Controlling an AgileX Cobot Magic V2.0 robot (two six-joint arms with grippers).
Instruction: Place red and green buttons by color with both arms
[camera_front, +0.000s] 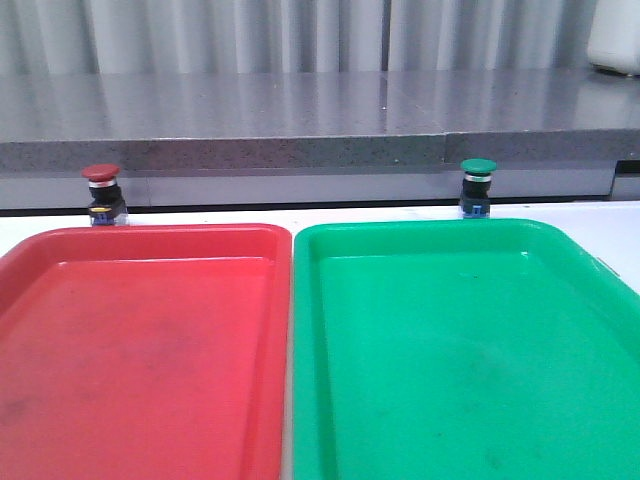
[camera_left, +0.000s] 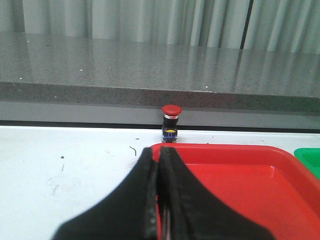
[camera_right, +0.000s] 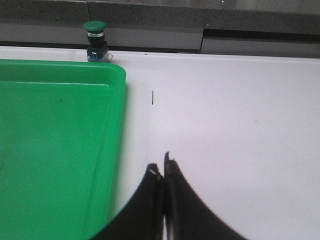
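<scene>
The red button (camera_front: 101, 193) stands upright on the white table just behind the red tray (camera_front: 140, 350). The green button (camera_front: 477, 186) stands upright behind the green tray (camera_front: 470, 360). Neither arm shows in the front view. In the left wrist view my left gripper (camera_left: 157, 152) is shut and empty, over the red tray's near-left rim (camera_left: 210, 147), with the red button (camera_left: 171, 120) well beyond it. In the right wrist view my right gripper (camera_right: 161, 167) is shut and empty over bare table beside the green tray (camera_right: 55, 140); the green button (camera_right: 95, 41) stands far off behind that tray.
A grey speckled ledge (camera_front: 300, 120) runs along the back of the table, right behind both buttons. A white object (camera_front: 618, 40) sits at the far right on it. Both trays hold nothing and lie side by side, nearly touching.
</scene>
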